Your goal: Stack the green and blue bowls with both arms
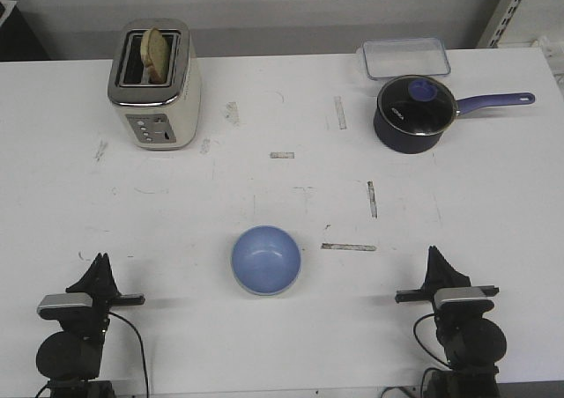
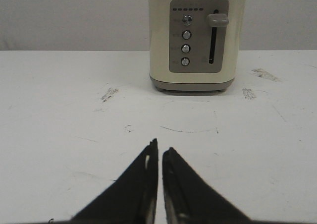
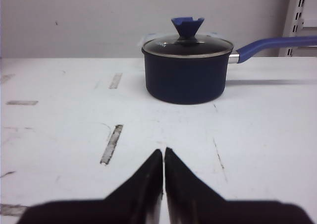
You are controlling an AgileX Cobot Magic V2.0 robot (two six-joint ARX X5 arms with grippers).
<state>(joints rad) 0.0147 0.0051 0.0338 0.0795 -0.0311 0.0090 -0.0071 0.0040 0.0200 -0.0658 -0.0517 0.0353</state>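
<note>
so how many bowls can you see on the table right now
1: a blue bowl near the front middle of the table, between the two arms. No green bowl shows in any view; it may be out of frame.

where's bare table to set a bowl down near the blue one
Bare table lies on both sides of the light blue round bowl, and between the cream toaster and the navy lidded saucepan. The back right is crowded.

The bowl [image 1: 266, 259] is light periwinkle blue, plain inside. At eleven o'clock the toaster [image 1: 155, 85] is cream with chrome top and grey button panel, holding tan bread [image 1: 158, 55]. At one o'clock the saucepan [image 1: 416, 114] is dark navy with a purple-blue handle and knob. The table [image 1: 282, 327] is white, streaked with grey scuffs. Both grippers, left [image 2: 158, 152] and right [image 3: 164, 153], are black.
</note>
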